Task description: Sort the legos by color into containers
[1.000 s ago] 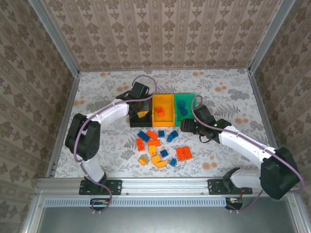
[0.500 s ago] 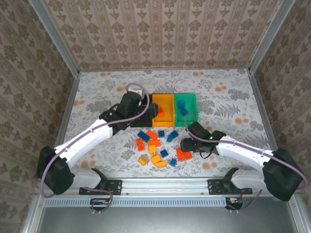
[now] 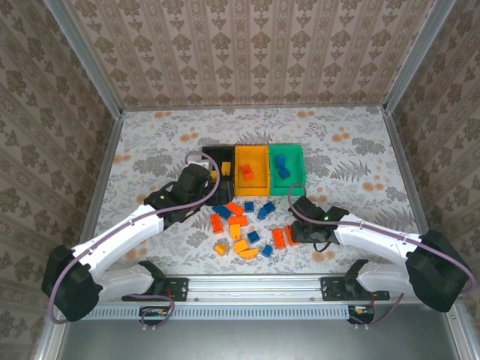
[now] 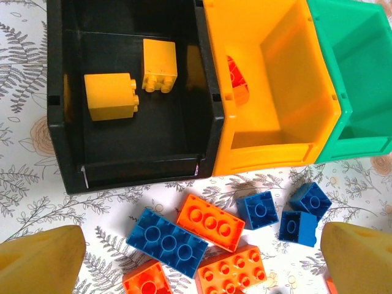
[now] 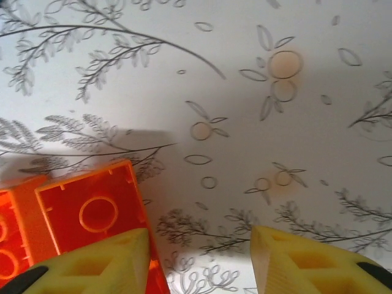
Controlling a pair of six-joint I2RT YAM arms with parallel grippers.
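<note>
Hard glossy plastic, so I'm treating the legos (image 3: 244, 225) as light, rigid and slippery. No crush risk, but they'll be skidding on the cloth if a finger nudges one first.

I'm seeing the loose pile mid-table, with the black bin (image 3: 225, 156), orange bin (image 3: 253, 187) and green bin (image 3: 289, 189) sitting in a row at its 12 o'clock. Two yellow bricks (image 4: 110, 96) are lying in the black one, a red-orange piece (image 4: 236, 79) is lying on the orange bin's floor, and blue ones (image 3: 280, 166) are sitting in the green.

Left gripper (image 4: 199, 242) is hanging at the pile's 10 o'clock, jaws spread wide, gripping nothing. Below it, a long blue brick (image 4: 166, 241) is touching a red-orange block (image 4: 210, 222) at its 2 o'clock, with small blue cubes (image 4: 298, 228) lying further toward 3.

Right gripper (image 5: 199, 245) is sitting low at the pile's 4 o'clock, also spread and empty. A red-orange brick (image 5: 98, 211) is lying at its 9 o'clock, partly under one finger (image 5: 98, 263), not between the pair. The gap is sitting over bare tablecloth (image 5: 245, 92).

My read: I'm wanting the right side shifting toward 9 until that brick is centred, then closing across its two smooth side walls, above the down-facing studs. Pinching studs or a corner is likely squirting it out. Another red-orange one (image 5: 15, 214) is pressing against its 9 o'clock face, so it's going to be crowding that finger.
</note>
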